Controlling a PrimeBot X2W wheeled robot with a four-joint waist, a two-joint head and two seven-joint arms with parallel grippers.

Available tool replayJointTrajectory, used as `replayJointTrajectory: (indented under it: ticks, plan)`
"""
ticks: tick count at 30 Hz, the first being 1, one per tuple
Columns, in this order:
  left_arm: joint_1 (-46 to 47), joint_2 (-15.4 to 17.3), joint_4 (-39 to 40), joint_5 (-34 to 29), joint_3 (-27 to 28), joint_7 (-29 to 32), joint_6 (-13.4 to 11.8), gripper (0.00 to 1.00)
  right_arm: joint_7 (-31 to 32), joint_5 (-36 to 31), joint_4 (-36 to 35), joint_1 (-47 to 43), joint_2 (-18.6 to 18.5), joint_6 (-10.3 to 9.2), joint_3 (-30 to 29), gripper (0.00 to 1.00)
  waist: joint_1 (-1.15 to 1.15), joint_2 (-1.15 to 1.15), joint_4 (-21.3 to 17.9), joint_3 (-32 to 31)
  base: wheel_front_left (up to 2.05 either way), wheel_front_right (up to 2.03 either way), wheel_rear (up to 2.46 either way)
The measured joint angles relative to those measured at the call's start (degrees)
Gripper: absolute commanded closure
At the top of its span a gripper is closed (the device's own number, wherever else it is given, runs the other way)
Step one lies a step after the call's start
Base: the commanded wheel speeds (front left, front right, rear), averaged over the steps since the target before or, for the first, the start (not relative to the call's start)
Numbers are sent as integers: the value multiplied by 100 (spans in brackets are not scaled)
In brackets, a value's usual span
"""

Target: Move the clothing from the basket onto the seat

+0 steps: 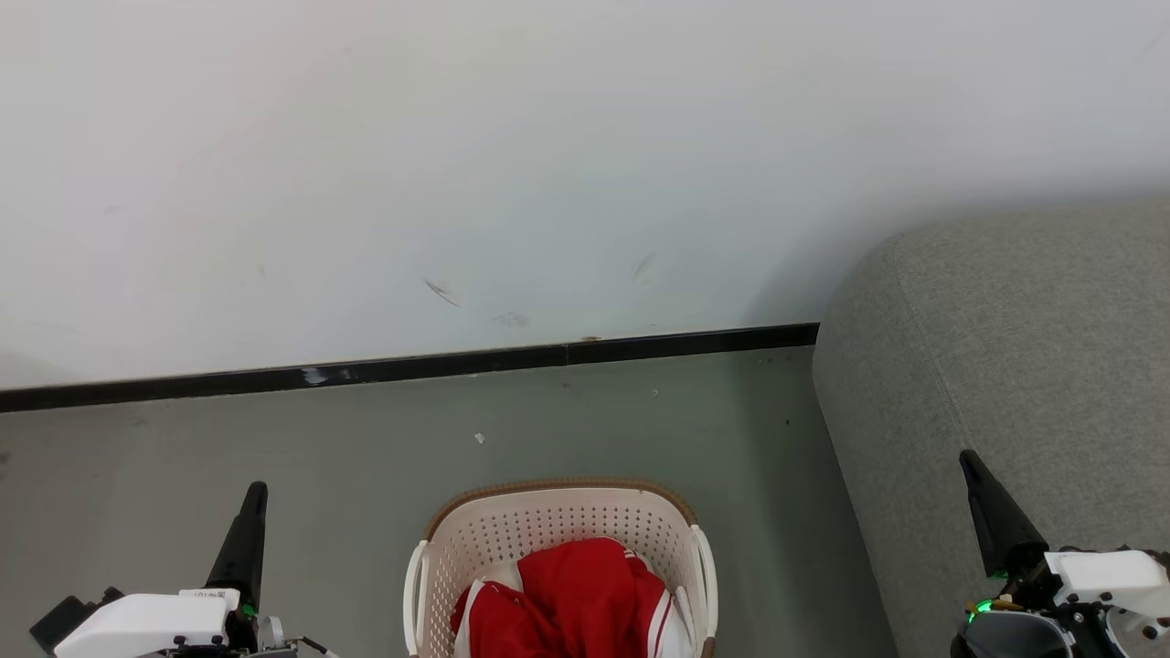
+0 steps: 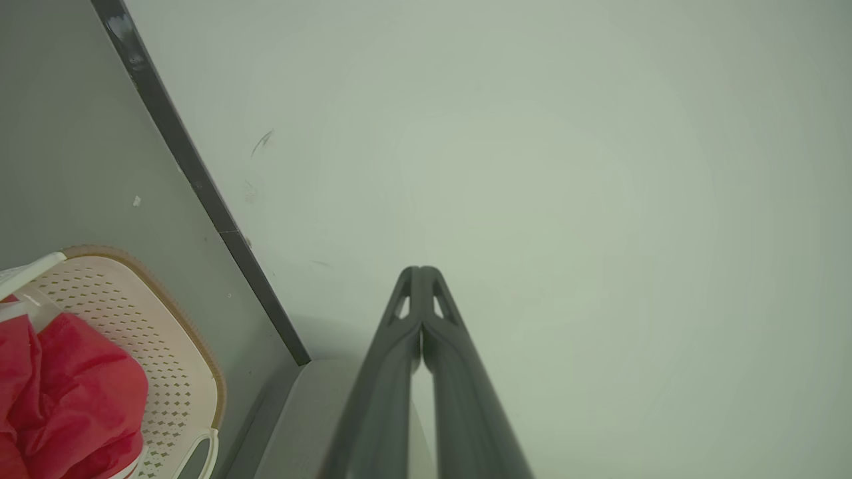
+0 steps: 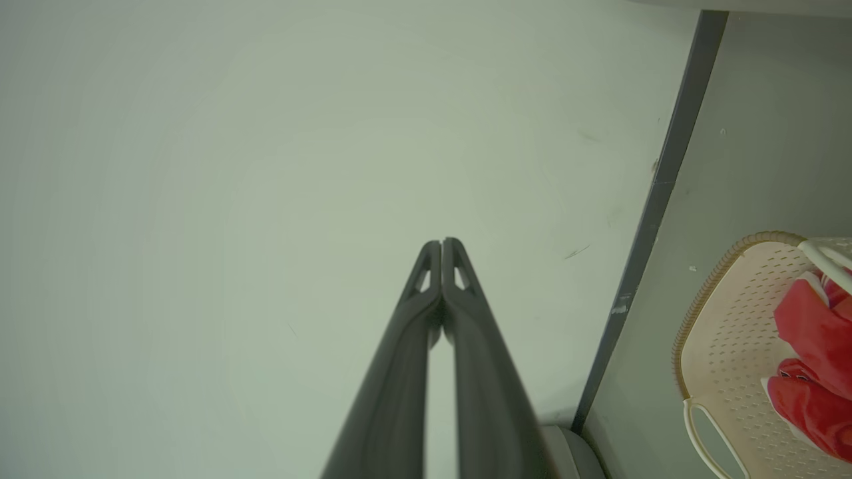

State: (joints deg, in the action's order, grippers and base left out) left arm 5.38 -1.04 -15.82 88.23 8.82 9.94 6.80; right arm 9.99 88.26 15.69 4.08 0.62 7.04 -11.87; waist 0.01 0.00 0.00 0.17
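The clothing (image 1: 567, 599) lies heaped in the basket (image 1: 558, 512) at 6 o'clock in the head view, none of it lifted out. The left gripper (image 1: 256, 498) at 7 o'clock and the right gripper (image 1: 971, 468) at 4 o'clock flank the basket, well apart from it. Both have their fingers pressed together on nothing; this is judged a rest posture, with no reach begun. The seat (image 1: 1024, 347) at 3 o'clock stands near the basket, probably for a short carry. Beyond, a dark skirting (image 1: 411, 366) joins the floor (image 1: 366, 439) to the wall (image 1: 548, 137).
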Motion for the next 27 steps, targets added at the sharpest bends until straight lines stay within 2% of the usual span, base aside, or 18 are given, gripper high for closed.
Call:
replayJointTrajectory:
  ticks: [27]
  plan:
    - [0,0,1,0,0,0,0,100,0,0,-1,0,0,0,1,100,0,0,0,0,0,0,0]
